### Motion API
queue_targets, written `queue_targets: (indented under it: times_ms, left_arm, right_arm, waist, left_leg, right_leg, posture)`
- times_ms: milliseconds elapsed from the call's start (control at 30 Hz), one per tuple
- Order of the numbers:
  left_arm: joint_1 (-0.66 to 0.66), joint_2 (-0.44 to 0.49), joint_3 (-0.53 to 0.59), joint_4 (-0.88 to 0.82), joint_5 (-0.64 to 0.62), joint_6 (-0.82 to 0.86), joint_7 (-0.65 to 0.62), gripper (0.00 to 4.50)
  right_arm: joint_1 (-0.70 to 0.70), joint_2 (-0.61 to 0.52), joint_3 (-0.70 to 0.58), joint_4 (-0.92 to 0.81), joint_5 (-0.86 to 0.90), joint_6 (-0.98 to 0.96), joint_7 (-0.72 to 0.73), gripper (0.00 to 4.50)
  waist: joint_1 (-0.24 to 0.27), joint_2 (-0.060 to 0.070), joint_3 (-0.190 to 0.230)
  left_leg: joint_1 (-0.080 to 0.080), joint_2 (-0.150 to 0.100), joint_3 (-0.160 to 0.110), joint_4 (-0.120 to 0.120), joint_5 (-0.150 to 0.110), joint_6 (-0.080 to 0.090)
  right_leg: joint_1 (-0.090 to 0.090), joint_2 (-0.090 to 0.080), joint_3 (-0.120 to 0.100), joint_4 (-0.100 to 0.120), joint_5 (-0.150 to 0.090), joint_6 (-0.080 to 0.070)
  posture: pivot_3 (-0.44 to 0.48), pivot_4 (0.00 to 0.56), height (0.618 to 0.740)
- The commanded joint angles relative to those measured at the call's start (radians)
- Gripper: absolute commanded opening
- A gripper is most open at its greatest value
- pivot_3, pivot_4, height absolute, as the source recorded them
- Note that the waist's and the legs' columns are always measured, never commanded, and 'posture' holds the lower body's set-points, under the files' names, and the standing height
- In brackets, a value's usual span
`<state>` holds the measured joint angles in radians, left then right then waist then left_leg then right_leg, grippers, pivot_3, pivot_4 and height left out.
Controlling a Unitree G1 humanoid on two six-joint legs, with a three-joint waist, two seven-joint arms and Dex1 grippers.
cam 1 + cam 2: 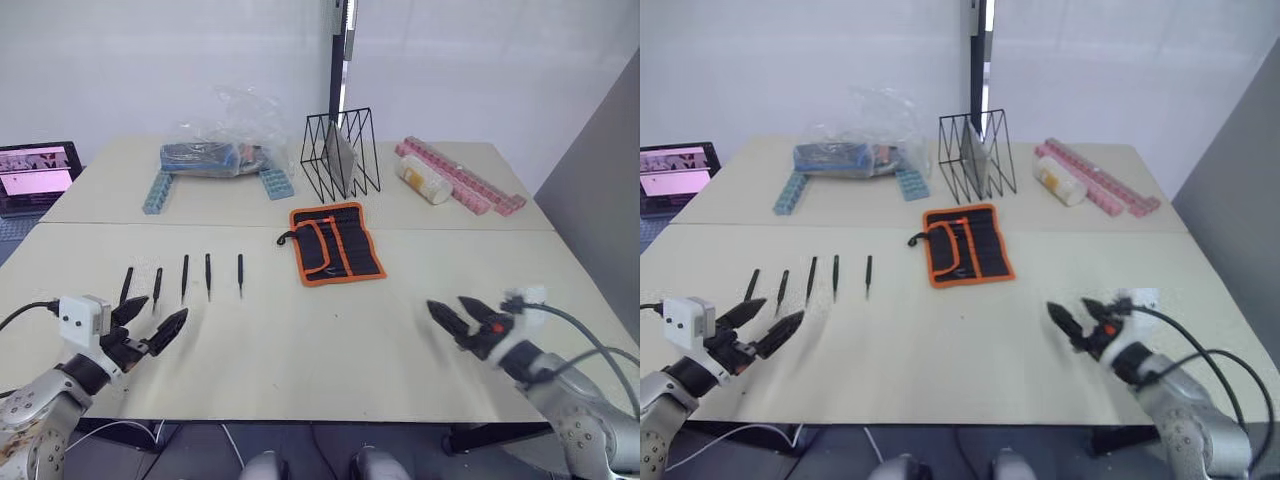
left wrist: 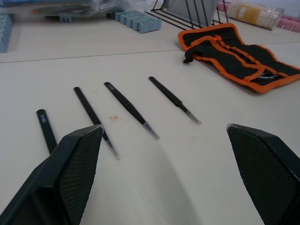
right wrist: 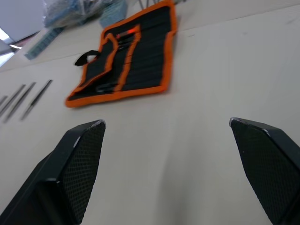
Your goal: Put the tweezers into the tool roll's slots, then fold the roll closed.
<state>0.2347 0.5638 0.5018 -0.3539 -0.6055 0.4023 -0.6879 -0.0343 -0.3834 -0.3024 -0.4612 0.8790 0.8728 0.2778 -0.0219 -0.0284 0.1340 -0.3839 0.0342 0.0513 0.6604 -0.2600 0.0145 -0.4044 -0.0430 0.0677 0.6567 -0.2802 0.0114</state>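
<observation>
Left gripper (image 1: 150, 328), jaws apart, nearest our tweezers (image 1: 185, 275), just ahead, long axes pointing away; right gripper (image 1: 462, 322) apart, farther.

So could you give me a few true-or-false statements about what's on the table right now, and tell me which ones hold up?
1. Five tweezers lie in a row on the table. True.
2. The tool roll is folded shut. False: it lies open, its inner face up.
3. The left gripper is holding a tweezer. False: it is open and holds nothing, close to the near ends of the tweezers.
4. The right gripper is open and holds nothing. True.
5. The tweezers already sit in the slots. False: they lie on the table to the robot's left of the roll.
6. A black wire rack stands behind the roll. True.
</observation>
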Motion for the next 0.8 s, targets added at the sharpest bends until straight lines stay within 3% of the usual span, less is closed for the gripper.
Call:
queue_targets:
  times_ms: [33, 167, 300, 567, 800]
  left_arm:
    - [0.031, -0.001, -0.037, -0.100, -0.020, 0.023, 0.003, 4.49]
    - [0.033, -0.018, -0.066, -0.139, -0.025, 0.035, 0.034, 4.49]
    - [0.034, -0.020, -0.074, -0.158, -0.027, 0.042, 0.050, 4.49]
    - [0.040, -0.027, -0.072, -0.179, -0.024, 0.035, 0.088, 4.49]
    - [0.047, -0.035, -0.083, -0.188, -0.021, 0.030, 0.103, 4.49]
  right_arm:
    - [-0.108, 0.062, 0.017, -0.022, 0.148, 0.163, -0.190, 4.50]
    - [-0.233, 0.193, 0.069, 0.013, 0.260, 0.231, -0.342, 4.50]
    - [-0.333, 0.319, 0.104, 0.139, 0.235, 0.257, -0.487, 4.50]
    - [-0.491, 0.495, 0.064, 0.383, 0.196, 0.182, -0.611, 4.50]
    - [-0.629, 0.537, 0.015, 0.601, 0.182, 0.095, -0.621, 4.50]
  waist:
    - [-0.002, 0.000, 0.000]
    - [0.000, 0.000, 0.000]
    - [-0.009, -0.001, 0.000]
    - [-0.021, -0.001, 0.000]
    - [-0.026, 0.000, 0.000]
  left_leg:
    - [0.000, 0.000, 0.000, 0.000, 0.000, 0.000]
    - [-0.001, 0.000, 0.000, 0.000, 0.000, 0.000]
    - [-0.002, 0.000, 0.000, 0.000, 0.000, 0.000]
    - [-0.003, -0.001, 0.000, 0.000, 0.000, 0.000]
    - [-0.004, -0.001, -0.001, 0.000, 0.000, 0.000]
  right_leg:
    - [0.000, 0.000, 0.000, 0.000, 0.000, 0.000]
    - [-0.001, 0.001, -0.001, 0.000, 0.000, 0.000]
    - [-0.001, 0.001, -0.001, 0.000, 0.000, 0.000]
    - [-0.003, 0.001, -0.002, 0.000, 0.000, 0.000]
    - [-0.003, 0.000, -0.004, 0.000, 0.000, 0.000]
  posture:
    - [0.000, 0.150, 0.737]
    - [0.000, 0.150, 0.737]
    - [0.000, 0.150, 0.737]
    - [0.000, 0.150, 0.737]
    - [0.000, 0.150, 0.737]
